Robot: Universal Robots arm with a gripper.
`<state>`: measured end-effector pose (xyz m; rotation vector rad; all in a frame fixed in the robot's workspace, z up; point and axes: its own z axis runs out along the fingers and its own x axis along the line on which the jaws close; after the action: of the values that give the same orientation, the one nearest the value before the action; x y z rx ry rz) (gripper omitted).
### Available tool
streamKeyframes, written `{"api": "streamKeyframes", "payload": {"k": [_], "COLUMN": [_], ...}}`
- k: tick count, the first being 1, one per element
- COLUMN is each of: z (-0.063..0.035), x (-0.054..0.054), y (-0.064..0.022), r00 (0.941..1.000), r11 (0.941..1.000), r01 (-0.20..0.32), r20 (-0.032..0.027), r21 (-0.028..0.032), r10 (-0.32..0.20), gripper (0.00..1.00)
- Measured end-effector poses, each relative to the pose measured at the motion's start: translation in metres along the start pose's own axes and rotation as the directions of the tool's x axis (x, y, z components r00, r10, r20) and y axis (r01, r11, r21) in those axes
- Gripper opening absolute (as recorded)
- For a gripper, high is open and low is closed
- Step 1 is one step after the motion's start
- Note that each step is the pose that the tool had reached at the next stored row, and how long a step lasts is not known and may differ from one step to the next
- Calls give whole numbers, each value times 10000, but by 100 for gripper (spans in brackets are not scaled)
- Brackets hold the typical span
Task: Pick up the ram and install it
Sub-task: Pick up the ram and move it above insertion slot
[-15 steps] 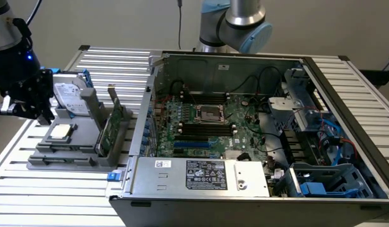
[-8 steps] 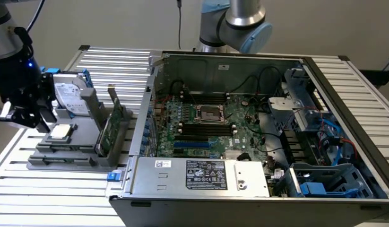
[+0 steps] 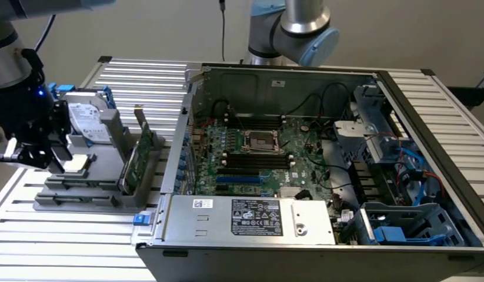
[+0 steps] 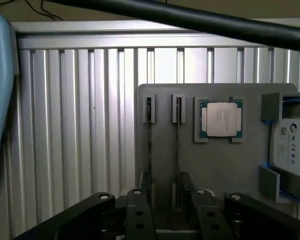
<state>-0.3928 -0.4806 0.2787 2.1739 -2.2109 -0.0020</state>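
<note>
Claw: black two-fingered claw (image 4: 164, 181) part open, gripping nothing, fingers (image 4: 140, 207) a little apart; poised low over the near end of the holder.
Holder: flat grey plastic holder (image 4: 215, 165) with slots and recesses, lying on the worktop near its edge at the exterior view's left.
Ram: thin, narrow ram (image 4: 178, 142) seen edge-on, standing upright in a long slot of the holder, just past the fingertips; a second like strip in the slot beside it; colour and chips not readable from this angle.
Processor: square silver-lidded processor (image 4: 220, 119) on a green base, seated in a recess of the holder beside the two slots.
Hard drive: grey hard drive (image 3: 89, 124) with blue side rails, upright at the holder's far end.
Expansion card: wide green expansion card (image 3: 140, 154), upright on edge in the holder's side nearest the computer case.
Computer case: open grey metal computer case (image 3: 281, 79) on the worktop's middle and the exterior view's right, green motherboard (image 3: 265, 147) exposed inside.
Worktop: ribbed silver aluminium worktop (image 3: 69, 235), slats running across under everything.
</note>
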Motion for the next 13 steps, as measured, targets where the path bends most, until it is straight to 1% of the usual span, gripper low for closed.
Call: {"api": "streamKeyframes", "payload": {"k": [13], "z": [238], "x": [59], "y": [-8], "r00": [10000], "r11": [10000], "r01": [0], "r20": [1], "r21": [0], "r10": [0], "gripper": [36]}}
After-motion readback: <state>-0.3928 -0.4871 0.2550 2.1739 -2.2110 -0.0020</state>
